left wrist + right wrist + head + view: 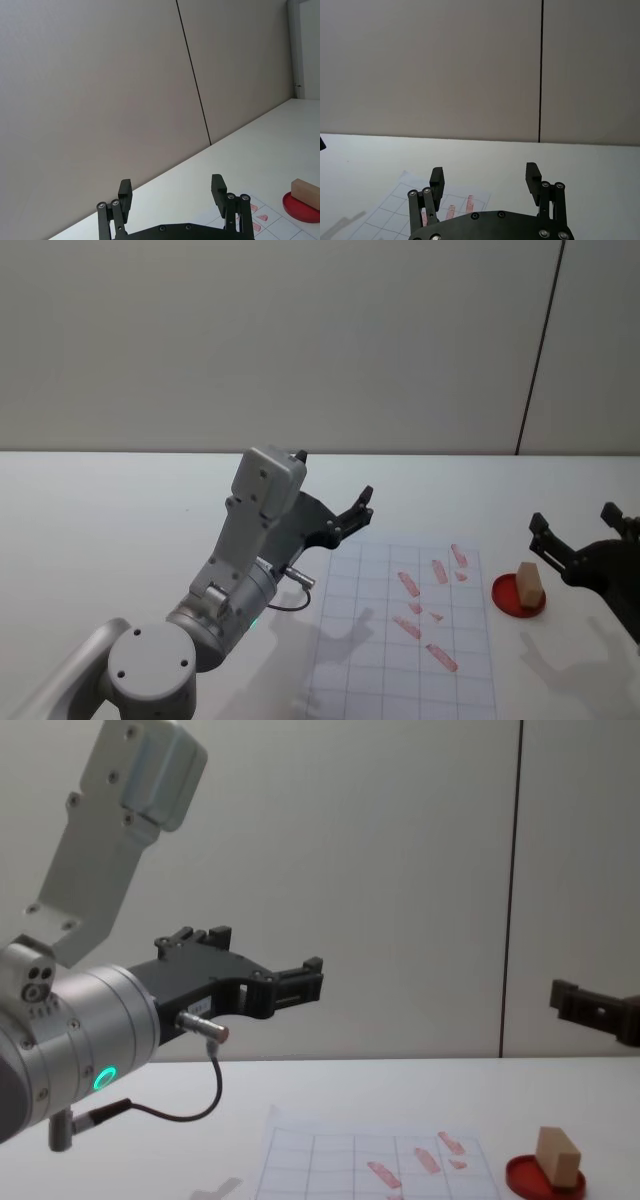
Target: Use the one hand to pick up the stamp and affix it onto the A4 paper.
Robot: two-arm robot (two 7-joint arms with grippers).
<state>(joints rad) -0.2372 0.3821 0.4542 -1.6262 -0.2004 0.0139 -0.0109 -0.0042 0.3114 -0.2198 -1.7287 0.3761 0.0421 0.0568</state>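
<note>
We see a big white table (100,520) filling the lower half of the head view. The grey left arm (240,570), with a small green light, comes up from the lower left corner. Its left gripper (358,512) hangs in the air near the middle of the frame, by the upper left corner of the paper. Its fingers are spread wide and hold nothing. The A4 paper (350,680) lies flat on the table in the lower middle, a little to the right. It has grey squares and some red marks (409,585). The right gripper (576,520) is at the right edge, halfway down. It is up in the air, its fingers are wide apart, and it is empty too. The round red ink pad (508,602) lies just beside the paper's right edge, low on the right. The small wooden stamp (530,585) sits on the pad, and no gripper touches it.
</note>
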